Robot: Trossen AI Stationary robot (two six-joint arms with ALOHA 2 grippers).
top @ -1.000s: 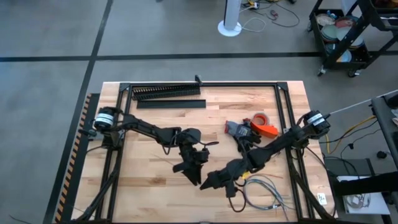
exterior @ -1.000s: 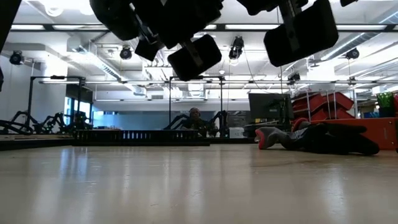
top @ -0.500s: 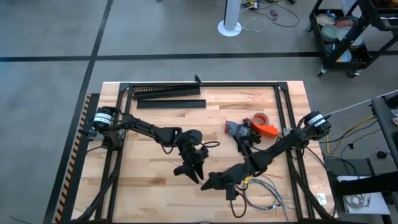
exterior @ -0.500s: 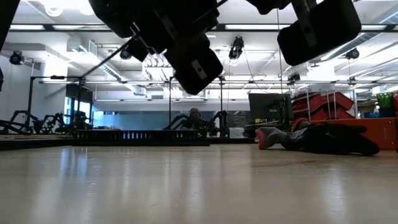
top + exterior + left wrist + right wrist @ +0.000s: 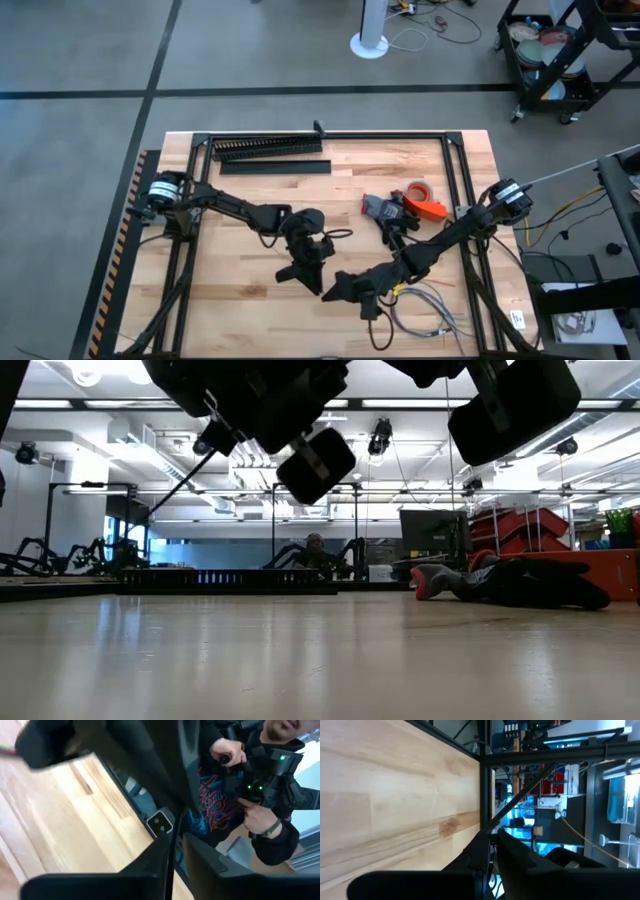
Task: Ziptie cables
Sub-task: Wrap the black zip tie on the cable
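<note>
My left gripper (image 5: 303, 272) hangs above the middle of the table, shut. A thin dark ziptie (image 5: 180, 468) sticks out of it, slanting down toward the table's left. My right gripper (image 5: 347, 290) hangs just to its right, nearer the front edge, also shut, with nothing showing between its fingers (image 5: 490, 845). The pale-grey cables (image 5: 425, 305) lie looped on the table top at the front right, to the right of the right gripper. No gripper touches them. My left gripper is shut on the ziptie, but its own body hides the place of contact in the low view. The wrist view shows the two fingers (image 5: 155, 855) closed together. The strip's free part (image 5: 160, 495) hangs clear of the table, slanting down.
A black comb-toothed duct (image 5: 265, 148) and a flat black bar (image 5: 275, 167) lie at the back left. A red tape roll (image 5: 418, 190), an orange tool (image 5: 428, 209) and a grey-and-red thing (image 5: 380, 207) sit at the right. A person's hands (image 5: 250, 785) show beyond the table.
My left gripper has turned at the wrist while staying above the table's middle, and the ziptie has swung into sight and then steepened with it. My right gripper has shifted slightly toward the table's right edge.
</note>
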